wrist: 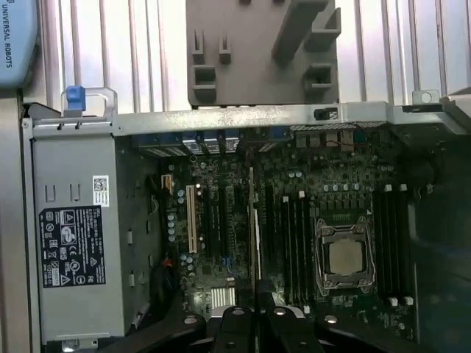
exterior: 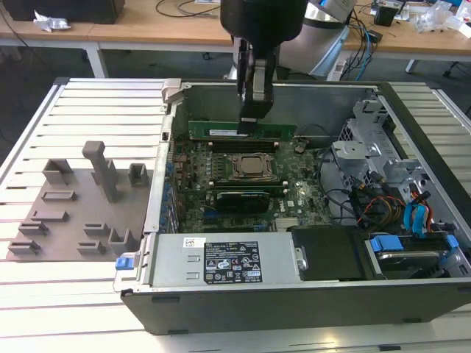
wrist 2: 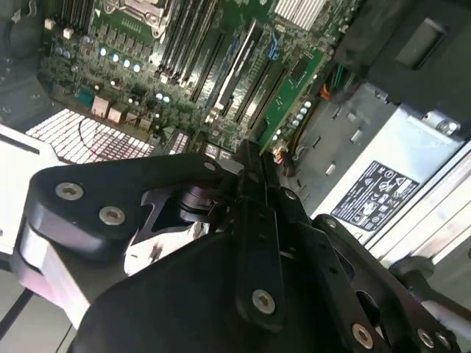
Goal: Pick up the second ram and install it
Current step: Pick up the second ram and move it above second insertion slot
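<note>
We see gripper clamped on second ram, stick level above motherboard slots along computer case far edge. Pickup done; seating, we judge, not finished.

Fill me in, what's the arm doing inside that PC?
The arm's gripper is shut on the second ram, a long green stick, gripping it by the top edge. The stick hangs level inside the open computer case, over the memory slots just beyond the CPU socket as the exterior view sees it. I cannot tell whether it is seated in a slot. The grey holder blocks sit outside the case, on the exterior view's left.
</note>
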Robot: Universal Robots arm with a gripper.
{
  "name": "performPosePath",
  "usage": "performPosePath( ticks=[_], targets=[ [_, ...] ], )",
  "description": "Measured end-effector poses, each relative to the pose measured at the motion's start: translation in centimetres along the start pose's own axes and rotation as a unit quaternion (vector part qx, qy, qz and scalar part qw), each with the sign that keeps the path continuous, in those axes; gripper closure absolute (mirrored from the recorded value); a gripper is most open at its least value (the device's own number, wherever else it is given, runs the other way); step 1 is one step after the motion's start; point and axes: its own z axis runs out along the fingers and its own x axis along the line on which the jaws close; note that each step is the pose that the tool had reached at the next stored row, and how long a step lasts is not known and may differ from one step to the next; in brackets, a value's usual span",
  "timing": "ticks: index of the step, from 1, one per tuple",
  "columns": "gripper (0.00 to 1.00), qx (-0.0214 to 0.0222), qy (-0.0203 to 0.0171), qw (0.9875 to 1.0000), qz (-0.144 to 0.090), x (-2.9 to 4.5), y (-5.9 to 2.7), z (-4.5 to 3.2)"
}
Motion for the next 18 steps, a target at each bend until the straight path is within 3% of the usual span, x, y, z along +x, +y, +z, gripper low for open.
performPosePath(
  ticks=[4,6,13,18],
  targets=[
    [0.87,-0.0003,0.0000,1.0000,0.000,-0.20,-2.21,-0.01],
    [0.87,-0.0003,-0.0001,1.0000,0.000,-0.25,-2.85,0.01],
    [0.87,-0.0012,0.0001,1.0000,0.000,-0.47,-4.35,0.17],
    [0.87,-0.0027,0.0002,1.0000,0.000,-0.54,-4.89,1.59]
  ],
)
